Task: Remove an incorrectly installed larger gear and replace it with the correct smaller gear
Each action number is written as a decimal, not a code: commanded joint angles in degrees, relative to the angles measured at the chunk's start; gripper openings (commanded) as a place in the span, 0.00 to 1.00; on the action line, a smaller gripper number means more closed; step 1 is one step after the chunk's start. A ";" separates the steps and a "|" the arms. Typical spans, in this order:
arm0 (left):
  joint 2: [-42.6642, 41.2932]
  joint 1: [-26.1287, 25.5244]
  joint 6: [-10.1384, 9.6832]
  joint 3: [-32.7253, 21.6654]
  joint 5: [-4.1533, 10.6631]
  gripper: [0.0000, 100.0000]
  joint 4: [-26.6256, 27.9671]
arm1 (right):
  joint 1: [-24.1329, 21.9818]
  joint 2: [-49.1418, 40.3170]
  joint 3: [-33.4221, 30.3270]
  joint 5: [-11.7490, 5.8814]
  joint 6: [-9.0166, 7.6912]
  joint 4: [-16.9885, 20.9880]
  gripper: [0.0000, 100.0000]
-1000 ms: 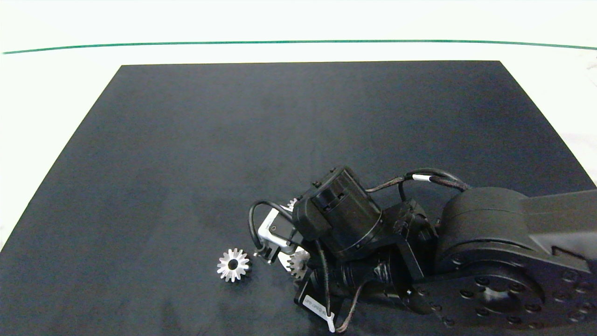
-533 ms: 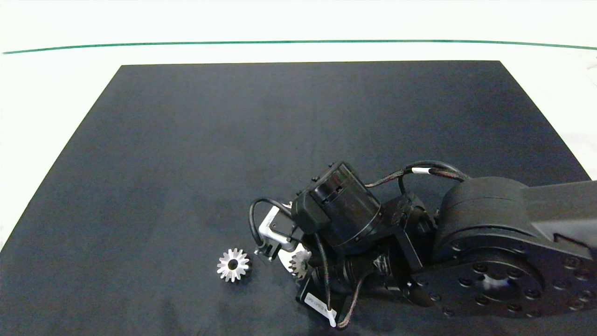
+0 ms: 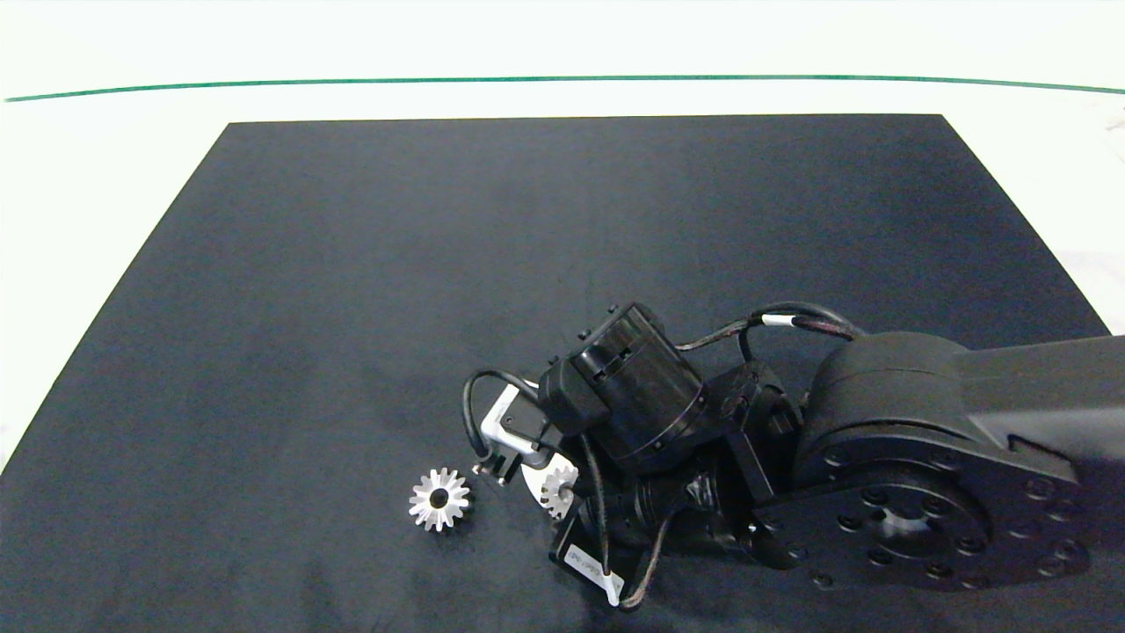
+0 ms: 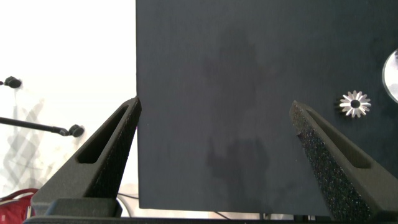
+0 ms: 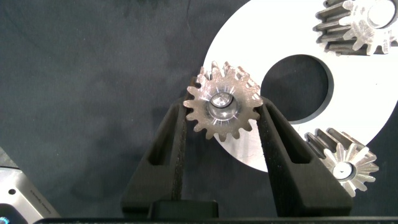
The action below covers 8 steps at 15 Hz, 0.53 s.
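The right gripper (image 5: 221,124) has its jaws closed on a short-toothed metal gear, the larger gear (image 5: 222,103), pinched at its rim from both sides. The gear sits at the edge of a white ring-shaped plate (image 5: 360,106), where two small gears (image 5: 367,25) (image 5: 345,163) are mounted. Whether it still sits on a peg or is only held over the spot cannot be told from the wrist view.

Compared with the head views from a second ago, the right arm (image 3: 879,475) has slid a little toward the table's left side, carrying wrist and gear with it, which reads as part of the removal of the wrong gear. The smaller gear (image 3: 439,498), with long pointed teeth (the correct one), lies flat on the dark mat (image 3: 352,264) just beside the plate, apart from it and not moved across these frames. So the removal looks under way and the replacement is still to come.

The left gripper (image 4: 214,155) hangs over the mat's edge, jaws spread wide and holding nothing; the smaller gear (image 4: 355,104) shows far off in its view.
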 commanded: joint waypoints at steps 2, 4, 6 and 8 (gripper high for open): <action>0.04 -0.01 0.01 0.09 0.11 1.00 0.32 | 0.03 0.25 -0.02 -0.03 -0.01 0.11 1.00; 0.04 -0.01 0.01 0.09 0.11 1.00 0.32 | 0.03 0.07 -0.02 -0.03 0.17 0.11 1.00; 0.13 -0.01 0.01 0.18 0.11 1.00 0.32 | 0.03 -0.45 0.60 -0.03 0.34 0.11 1.00; 0.13 -0.01 0.01 0.35 0.03 1.00 0.32 | 0.12 -1.42 0.95 -0.03 0.61 0.11 1.00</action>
